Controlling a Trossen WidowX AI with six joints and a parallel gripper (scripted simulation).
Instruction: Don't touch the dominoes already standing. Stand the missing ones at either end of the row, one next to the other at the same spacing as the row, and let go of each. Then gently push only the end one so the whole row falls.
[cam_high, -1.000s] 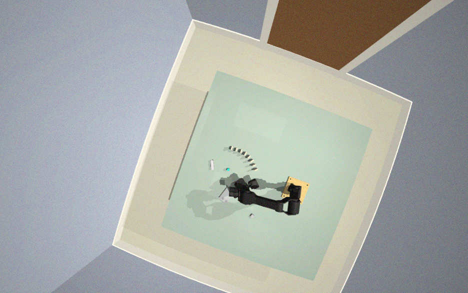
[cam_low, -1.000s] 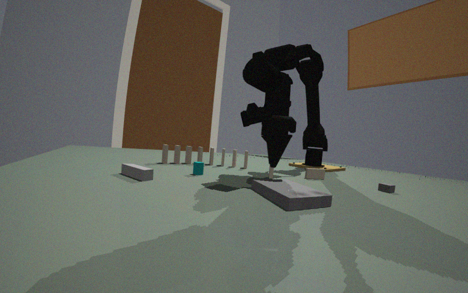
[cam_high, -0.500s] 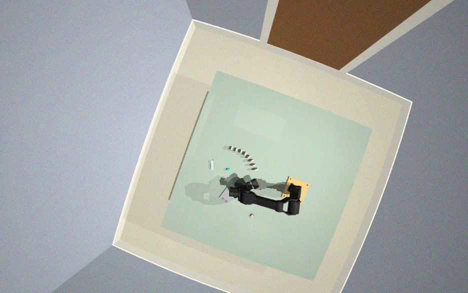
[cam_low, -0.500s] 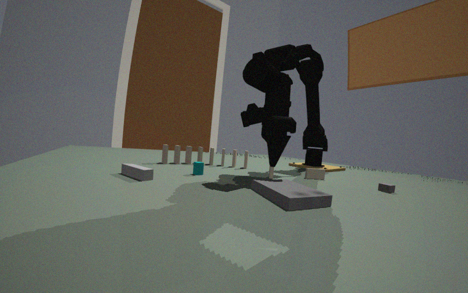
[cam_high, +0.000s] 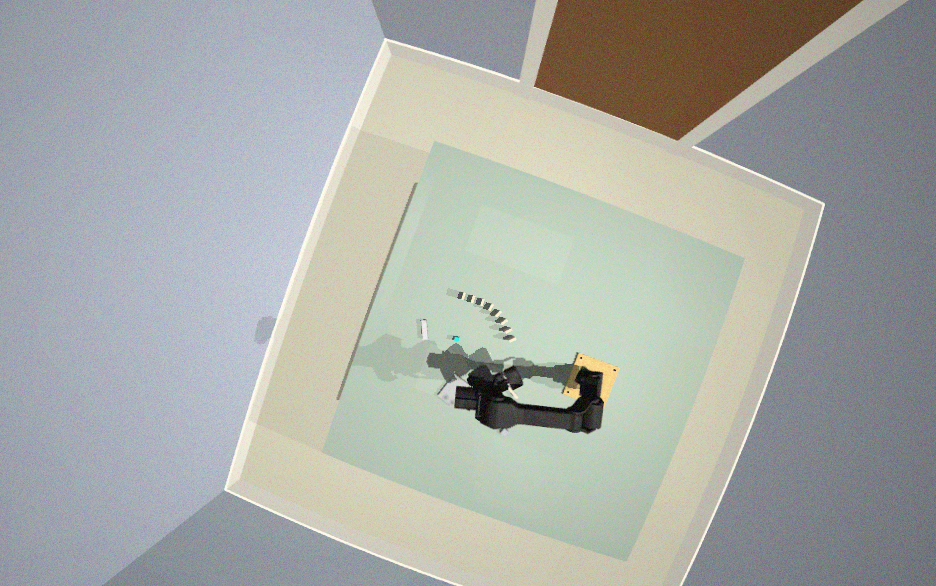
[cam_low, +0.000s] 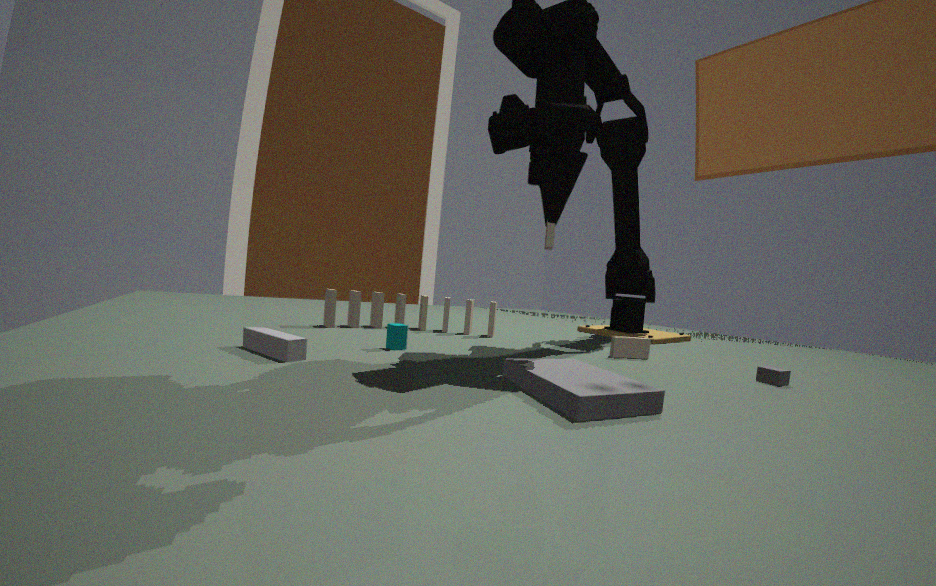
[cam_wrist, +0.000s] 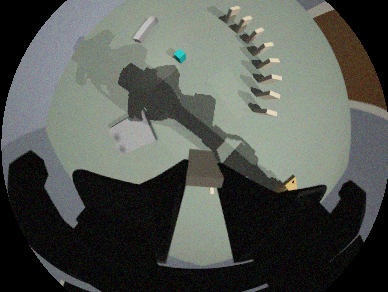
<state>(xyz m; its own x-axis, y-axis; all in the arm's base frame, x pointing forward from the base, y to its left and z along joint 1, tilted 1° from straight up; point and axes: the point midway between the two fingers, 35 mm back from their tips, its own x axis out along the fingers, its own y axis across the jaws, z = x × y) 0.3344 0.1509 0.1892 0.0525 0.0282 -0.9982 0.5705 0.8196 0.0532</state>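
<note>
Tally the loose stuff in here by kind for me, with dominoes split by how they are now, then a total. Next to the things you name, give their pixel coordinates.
Cream dominoes standing in the row (cam_high: 503, 320) (cam_low: 377, 309) (cam_wrist: 271, 61): 8
Cream domino held up (cam_low: 549, 237) (cam_wrist: 204, 175): 1
Cream domino lying on its side (cam_high: 512, 392) (cam_low: 629, 347) (cam_wrist: 212, 190): 1
Small teal block (cam_high: 455, 338) (cam_low: 396, 336) (cam_wrist: 180, 56): 1
Grey blocks (cam_high: 449, 392) (cam_low: 583, 389) (cam_wrist: 134, 134): 3
Total: 14

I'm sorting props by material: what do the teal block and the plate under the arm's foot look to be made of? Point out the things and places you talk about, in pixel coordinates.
Teal block (cam_high: 455, 338) (cam_low: 396, 336) (cam_wrist: 180, 56): perhaps painted wood or plastic; evenly coloured, no visible grain.
Yellow base plate (cam_high: 609, 370) (cam_low: 671, 338) (cam_wrist: 291, 185): possibly wood or painted metal; flat yellow, dark spots near corners.
</note>
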